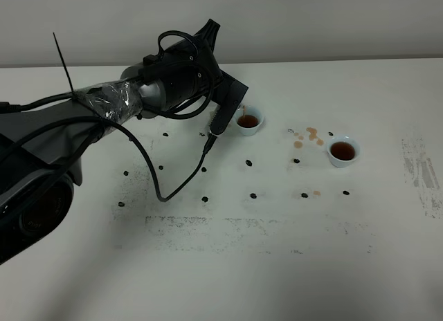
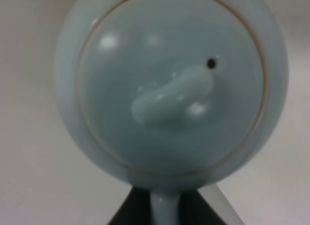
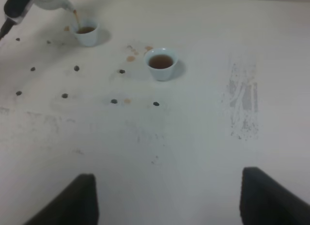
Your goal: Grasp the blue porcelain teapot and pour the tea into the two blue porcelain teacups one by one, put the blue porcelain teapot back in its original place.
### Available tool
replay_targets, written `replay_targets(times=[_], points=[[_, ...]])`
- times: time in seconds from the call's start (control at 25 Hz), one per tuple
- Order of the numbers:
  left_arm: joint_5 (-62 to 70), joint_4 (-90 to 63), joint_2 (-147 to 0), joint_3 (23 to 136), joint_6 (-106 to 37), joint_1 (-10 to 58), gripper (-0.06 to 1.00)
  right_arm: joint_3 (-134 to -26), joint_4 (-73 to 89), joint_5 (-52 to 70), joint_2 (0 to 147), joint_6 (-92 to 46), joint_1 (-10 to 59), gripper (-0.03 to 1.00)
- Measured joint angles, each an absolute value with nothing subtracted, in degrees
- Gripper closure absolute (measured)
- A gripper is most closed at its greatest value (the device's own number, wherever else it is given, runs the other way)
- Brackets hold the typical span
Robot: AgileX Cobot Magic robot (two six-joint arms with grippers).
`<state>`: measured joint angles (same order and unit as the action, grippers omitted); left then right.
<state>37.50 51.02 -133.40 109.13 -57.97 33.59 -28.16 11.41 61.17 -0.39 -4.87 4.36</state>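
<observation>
Left gripper clenched on loop handle of pale-blue glossy porcelain teapot, tilted, spout over nearer small pale-blue handleless teacup, tea streaming in. 2nd matching teacup already full. Right gripper released, idle, well apart.

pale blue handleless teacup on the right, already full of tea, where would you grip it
Take the pale blue handleless porcelain teacup by its rim, coming straight down with one finger inside and one outside. It stands upright on a narrow foot, has no handle, and holds tea, so a level top grip probably spills least.
</observation>
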Motion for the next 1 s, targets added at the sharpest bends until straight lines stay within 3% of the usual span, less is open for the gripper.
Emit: replay_targets(times=[1.0], points=[[37.39,51.04,-133.4,109.13,-57.96,33.59,0.9,-28.16,11.41,61.17,-0.39,-4.82,4.36,0.38]])
